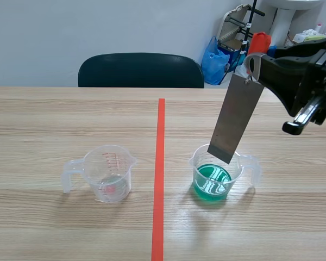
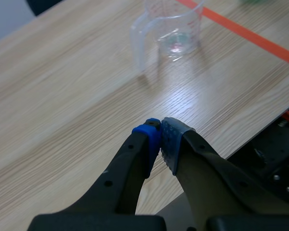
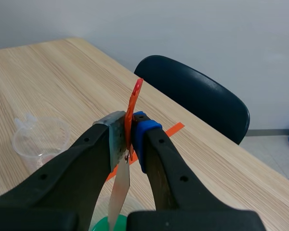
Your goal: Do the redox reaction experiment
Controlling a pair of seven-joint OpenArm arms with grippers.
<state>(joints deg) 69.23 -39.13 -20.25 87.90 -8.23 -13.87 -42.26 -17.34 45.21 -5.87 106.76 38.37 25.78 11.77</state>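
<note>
My right gripper point(image 1: 254, 72) is up on the right side of the table point(image 1: 43, 125), and in its wrist view the right gripper point(image 3: 127, 130) has its fingers pressed flat on a red-orange clip that holds a grey metal strip point(image 1: 236, 119). The strip hangs tilted from there, and its lower end reaches the mouth of the clear measuring cup with green liquid point(image 1: 212, 185). From my feeds I cannot tell whether the strip point(image 3: 119, 185) touches the liquid or stops just above it. This cup stands just right of the orange-red tape line point(image 1: 159, 174), with its handle pointing away from the line. On the other side of the line stands an empty clear measuring cup point(image 1: 110, 174) with red scale marks, well apart from the green one, its handle pointing outward to the left. My left gripper point(image 2: 161, 132) has its two pads meeting tip to tip with nothing between them. It sits over bare wood near the table's edge, with the empty cup point(image 2: 173, 29) ahead of it and well apart. A dark chair point(image 1: 141, 70) stands at the far side of the table.
</note>
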